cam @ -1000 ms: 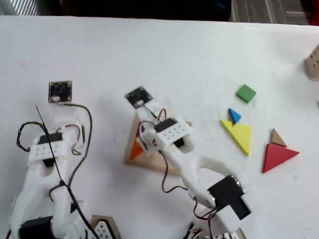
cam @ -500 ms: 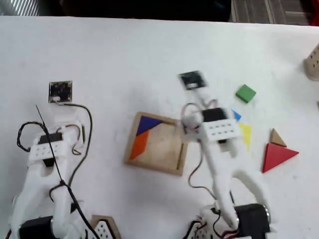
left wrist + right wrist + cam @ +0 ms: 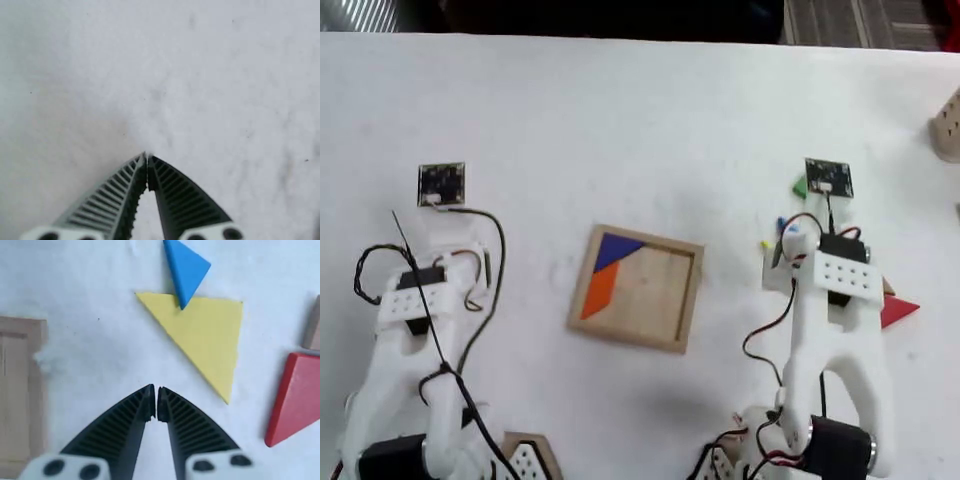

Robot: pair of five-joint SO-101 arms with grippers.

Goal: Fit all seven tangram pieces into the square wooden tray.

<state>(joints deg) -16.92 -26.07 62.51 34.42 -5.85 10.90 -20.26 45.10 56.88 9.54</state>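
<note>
Lying just ahead of closed right jaws, the yellow triangle (image 3: 202, 332)

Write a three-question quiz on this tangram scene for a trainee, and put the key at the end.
1. True or false: the small blue triangle touches the yellow triangle.
2. How many pieces lie in the square wooden tray? A: two. B: four. C: seven.
3. Fill in the blank: the right hand above the table is ____ (open or shut).

Key: 1 true; 2 A; 3 shut.
</note>
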